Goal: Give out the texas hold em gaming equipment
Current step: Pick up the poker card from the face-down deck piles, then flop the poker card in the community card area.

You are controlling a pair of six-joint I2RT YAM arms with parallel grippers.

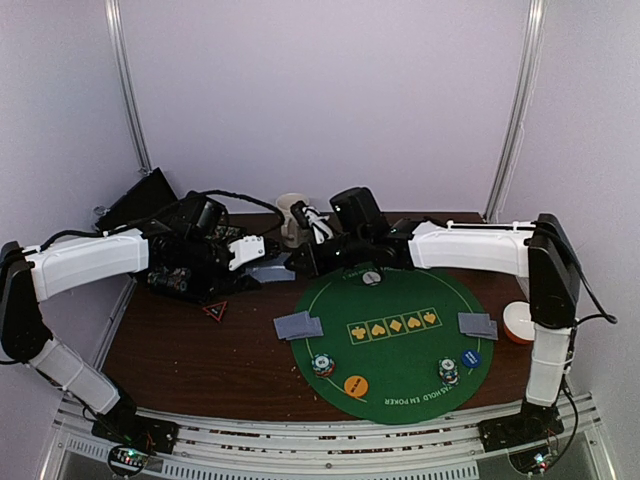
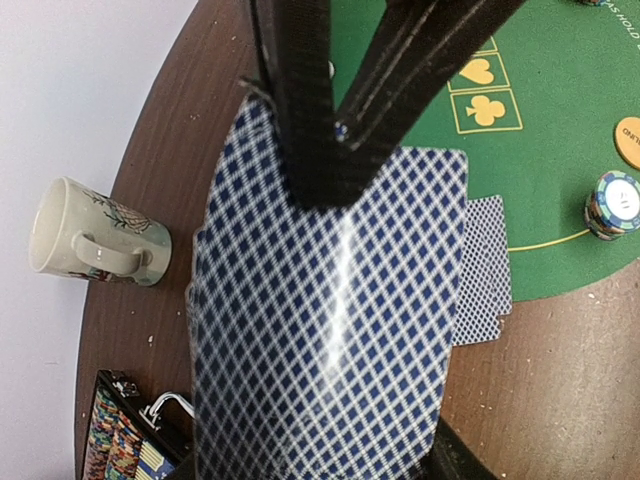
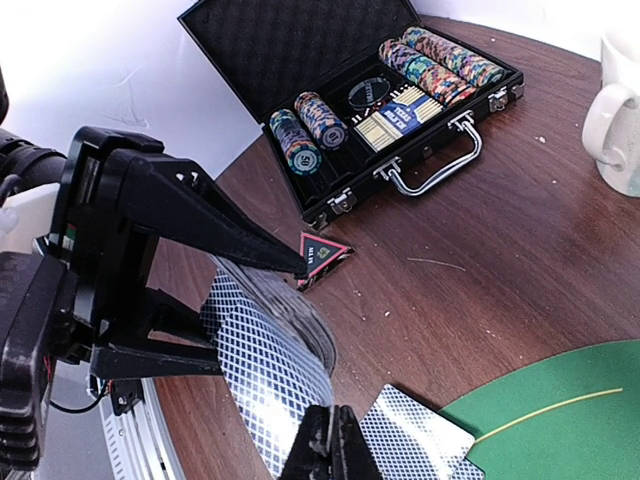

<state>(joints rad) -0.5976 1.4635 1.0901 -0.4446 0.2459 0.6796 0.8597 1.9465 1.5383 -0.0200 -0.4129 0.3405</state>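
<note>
My left gripper (image 1: 262, 256) is shut on a deck of blue-backed playing cards (image 2: 330, 330), held above the brown table left of the green mat (image 1: 400, 395). My right gripper (image 3: 330, 440) is shut on the edge of the deck's top card (image 3: 270, 370), which bows upward. Its black fingers (image 2: 310, 130) reach onto the deck in the left wrist view. Small card piles lie at the mat's left (image 1: 298, 325) and right (image 1: 478, 325). Two chip stacks (image 1: 322, 365) (image 1: 449, 372) stand on the mat, with orange (image 1: 356, 385), blue (image 1: 471, 358) and white (image 1: 371, 278) discs.
An open black chip case (image 3: 370, 100) sits at the back left, with a red-edged triangular tag (image 3: 322, 257) beside it. A beige mug (image 1: 292, 215) stands behind the grippers. A bowl (image 1: 518, 322) sits by the right arm. Enclosure walls ring the table.
</note>
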